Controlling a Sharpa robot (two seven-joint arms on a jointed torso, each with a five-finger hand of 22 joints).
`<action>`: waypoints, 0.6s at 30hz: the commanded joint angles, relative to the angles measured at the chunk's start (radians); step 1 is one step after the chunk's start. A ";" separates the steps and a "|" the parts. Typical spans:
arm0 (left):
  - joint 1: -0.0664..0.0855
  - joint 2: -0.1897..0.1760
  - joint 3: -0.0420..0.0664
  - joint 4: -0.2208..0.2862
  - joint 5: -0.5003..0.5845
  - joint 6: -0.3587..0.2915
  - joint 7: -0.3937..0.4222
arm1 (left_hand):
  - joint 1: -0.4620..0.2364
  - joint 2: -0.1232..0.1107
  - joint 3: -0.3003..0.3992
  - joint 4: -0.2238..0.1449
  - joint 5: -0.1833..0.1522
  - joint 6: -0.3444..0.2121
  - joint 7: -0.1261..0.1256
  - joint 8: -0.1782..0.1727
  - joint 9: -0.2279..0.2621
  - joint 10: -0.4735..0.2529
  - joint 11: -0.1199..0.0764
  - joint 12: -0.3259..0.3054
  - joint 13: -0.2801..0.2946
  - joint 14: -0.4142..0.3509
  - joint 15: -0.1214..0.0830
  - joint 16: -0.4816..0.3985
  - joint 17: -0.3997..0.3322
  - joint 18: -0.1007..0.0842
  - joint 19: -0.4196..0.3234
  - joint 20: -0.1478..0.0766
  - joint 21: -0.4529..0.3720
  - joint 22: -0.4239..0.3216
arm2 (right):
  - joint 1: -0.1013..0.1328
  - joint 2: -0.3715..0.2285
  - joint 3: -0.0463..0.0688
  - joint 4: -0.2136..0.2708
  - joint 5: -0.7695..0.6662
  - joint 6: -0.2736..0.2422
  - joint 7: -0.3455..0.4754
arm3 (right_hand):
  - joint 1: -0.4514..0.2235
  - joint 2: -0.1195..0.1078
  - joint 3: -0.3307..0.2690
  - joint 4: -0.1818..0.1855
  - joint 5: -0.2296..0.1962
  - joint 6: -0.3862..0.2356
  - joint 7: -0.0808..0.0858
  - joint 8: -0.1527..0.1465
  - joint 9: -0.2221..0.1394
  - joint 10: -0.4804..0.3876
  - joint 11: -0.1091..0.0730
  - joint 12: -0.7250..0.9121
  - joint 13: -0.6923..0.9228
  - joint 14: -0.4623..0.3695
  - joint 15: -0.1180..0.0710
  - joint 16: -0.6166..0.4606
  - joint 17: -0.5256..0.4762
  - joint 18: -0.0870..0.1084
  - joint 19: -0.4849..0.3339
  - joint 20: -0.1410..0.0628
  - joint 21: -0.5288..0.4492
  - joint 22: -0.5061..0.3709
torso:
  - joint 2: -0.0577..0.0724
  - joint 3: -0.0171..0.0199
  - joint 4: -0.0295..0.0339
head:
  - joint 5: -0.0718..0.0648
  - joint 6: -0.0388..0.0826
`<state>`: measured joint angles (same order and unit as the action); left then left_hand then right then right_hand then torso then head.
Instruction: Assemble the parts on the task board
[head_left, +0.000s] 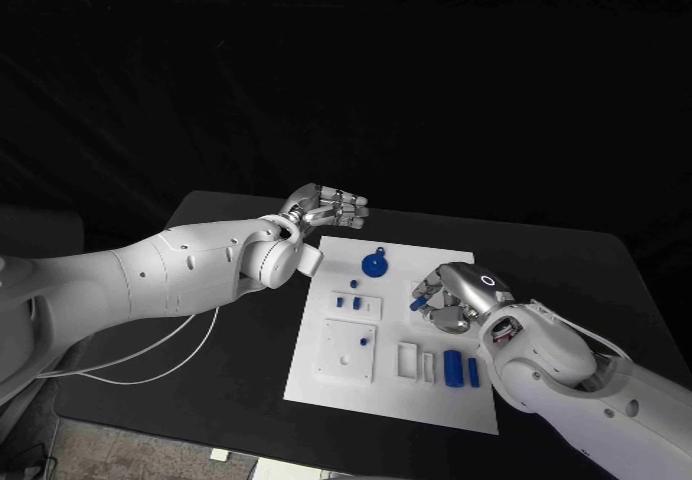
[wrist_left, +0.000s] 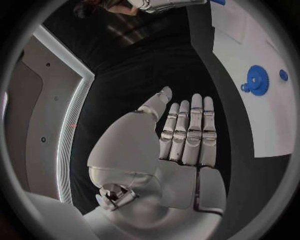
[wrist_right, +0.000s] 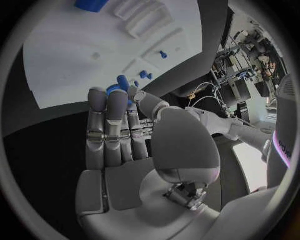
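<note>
- Right hand is held over the task board, a blue part pinched at its fingertips.
- Left hand is held empty, fingers extended, beyond the board's far edge.

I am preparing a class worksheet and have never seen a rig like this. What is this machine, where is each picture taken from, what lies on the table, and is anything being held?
This is a robot with two white arms ending in silver hands. One picture looks down from its head; the round ones come from cameras at each wrist. On the black table lies a white task board with small blue parts, including a blue gear. The left hand holds nothing. The right hand pinches a small blue part.
</note>
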<state>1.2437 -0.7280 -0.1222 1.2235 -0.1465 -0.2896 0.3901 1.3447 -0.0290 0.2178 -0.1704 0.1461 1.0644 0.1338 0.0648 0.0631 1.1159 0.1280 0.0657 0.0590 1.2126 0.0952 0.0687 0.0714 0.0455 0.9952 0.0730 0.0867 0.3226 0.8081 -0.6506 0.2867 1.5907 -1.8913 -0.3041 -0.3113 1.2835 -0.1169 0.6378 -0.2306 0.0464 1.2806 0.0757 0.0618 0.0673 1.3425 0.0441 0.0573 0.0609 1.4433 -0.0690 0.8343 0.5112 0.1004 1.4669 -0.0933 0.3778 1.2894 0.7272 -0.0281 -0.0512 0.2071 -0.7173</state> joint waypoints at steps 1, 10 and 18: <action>0.001 0.003 0.001 -0.003 0.005 0.011 0.007 | 0.000 0.007 -0.005 -0.001 -0.004 0.001 0.003 -0.002 0.000 -0.005 0.000 -0.004 -0.001 -0.002 0.004 -0.003 0.001 -0.012 0.002 0.008 0.005 -0.001 | -0.001 0.011 -0.001 0.020 0.010 0.020 -0.001 | -0.006 0.008 0.001 -0.004 0.002 0.007 -0.001 0.002 0.003 0.031 -0.027 0.002 0.002 0.000 -0.005 -0.007 0.002 0.001 0.000 -0.005 -0.002 0.003 | 0.000 0.0001 -0.0002 | 0.003 -0.002; 0.001 0.018 0.001 -0.016 0.005 0.013 0.007 | 0.001 0.006 -0.006 -0.001 -0.005 0.001 0.003 -0.002 0.000 -0.006 0.000 -0.004 -0.001 -0.002 0.005 -0.003 0.001 -0.012 0.002 0.008 0.006 -0.003 | -0.002 0.093 -0.066 0.014 -0.040 0.024 0.020 | -0.006 0.011 0.000 -0.007 0.002 0.008 -0.001 0.002 0.003 0.031 -0.027 0.002 0.002 0.001 -0.006 -0.010 0.004 0.000 0.002 -0.006 -0.006 0.009 | 0.001 -0.0005 0.0028 | 0.005 -0.003; 0.001 0.035 0.001 -0.027 0.008 0.017 0.005 | 0.000 0.008 -0.006 0.001 -0.005 0.000 0.003 -0.002 0.000 -0.006 0.000 -0.004 -0.001 -0.002 0.005 -0.003 0.001 -0.012 0.001 0.008 0.006 -0.006 | -0.016 0.165 -0.111 -0.010 -0.074 0.031 0.036 | -0.007 0.012 -0.001 -0.012 0.002 0.008 -0.001 0.003 0.003 0.031 -0.026 0.003 0.002 0.002 -0.006 -0.012 0.005 0.002 0.004 -0.006 -0.016 0.012 | 0.002 0.0018 0.0072 | 0.013 -0.003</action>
<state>1.2438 -0.6958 -0.1224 1.1971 -0.1458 -0.2886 0.3899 1.3447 -0.0290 0.2179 -0.1704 0.1461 1.0644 0.1338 0.0648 0.0631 1.1159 0.1280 0.0657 0.0590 1.2127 0.0950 0.0687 0.0714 0.0455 0.9952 0.0730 0.0867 0.3177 0.7941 -0.4907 0.1755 1.5832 -1.9244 -0.2906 -0.2975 1.2775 -0.1114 0.6376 -0.2362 0.0455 1.2795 0.0756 0.0583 0.0697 1.3456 0.0407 0.0576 0.0623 1.4455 -0.0675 0.8287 0.5150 0.0999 1.4667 -0.0929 0.3673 1.3001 0.7285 -0.0272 -0.0456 0.2183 -0.7191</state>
